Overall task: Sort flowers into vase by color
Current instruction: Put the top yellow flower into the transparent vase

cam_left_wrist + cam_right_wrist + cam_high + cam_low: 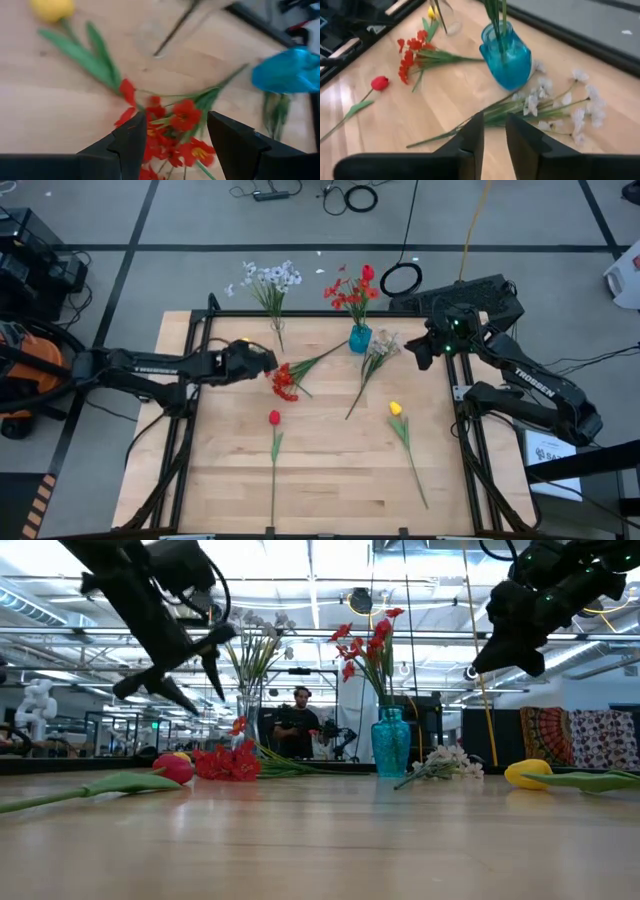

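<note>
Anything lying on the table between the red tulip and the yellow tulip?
No. In the high view the wood between the red tulip and the yellow tulip is bare; the white spray's stem ends just above that line.

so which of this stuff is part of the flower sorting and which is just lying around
Job:
red small-blossom spray
red tulip
yellow tulip
pale white spray
blue glass vase
clear glass vase

Lying about:
black cable coil on the floor
orange machine

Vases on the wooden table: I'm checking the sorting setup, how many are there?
2: a clear glass vase holding white flowers at the far edge, and a blue glass vase holding red flowers to its right.
</note>
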Tool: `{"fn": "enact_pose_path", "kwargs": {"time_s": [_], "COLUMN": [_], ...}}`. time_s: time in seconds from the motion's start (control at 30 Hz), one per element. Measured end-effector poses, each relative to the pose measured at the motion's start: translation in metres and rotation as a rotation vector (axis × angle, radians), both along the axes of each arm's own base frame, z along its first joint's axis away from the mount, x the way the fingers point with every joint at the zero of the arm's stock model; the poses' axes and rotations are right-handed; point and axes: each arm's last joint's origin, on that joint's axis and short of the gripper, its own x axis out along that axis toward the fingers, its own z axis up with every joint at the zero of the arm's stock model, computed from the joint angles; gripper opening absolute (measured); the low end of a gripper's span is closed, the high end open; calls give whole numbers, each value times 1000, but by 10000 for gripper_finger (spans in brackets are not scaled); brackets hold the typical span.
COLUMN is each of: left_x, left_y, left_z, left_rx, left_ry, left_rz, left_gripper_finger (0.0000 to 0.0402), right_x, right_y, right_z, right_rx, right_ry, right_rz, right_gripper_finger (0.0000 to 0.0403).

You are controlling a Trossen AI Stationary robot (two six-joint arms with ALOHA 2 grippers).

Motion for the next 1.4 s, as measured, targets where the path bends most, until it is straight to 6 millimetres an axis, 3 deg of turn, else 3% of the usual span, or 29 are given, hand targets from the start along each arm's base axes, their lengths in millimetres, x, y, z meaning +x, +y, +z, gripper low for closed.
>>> {"fn": "enact_pose_path", "kwargs": {"time_s": [0.3, 0.63, 0.97, 1.23, 1.4], "left_x": [-6, -16, -19, -22, -24], "left_y": [42, 76, 95, 100, 98], "left_z": [-20, -44, -65, -76, -77], "left_rx": [-204, -370, -450, -497, -505], "left_ry": [37, 79, 104, 166, 202], "left_rz": [101, 200, 250, 194, 166], "left_gripper_finger": [214, 214, 214, 212, 169], "right_x": [0, 0, -1, -3, -3], "right_y": [0, 0, 2, 4, 4], "right_z": [0, 0, -3, -6, -6], "right_rx": [1, -14, 8, 29, 27], "right_ry": [1, 6, 33, 61, 63], "right_rz": [5, 16, 22, 29, 31], "right_gripper_finger": [43, 40, 40, 40, 40]}}
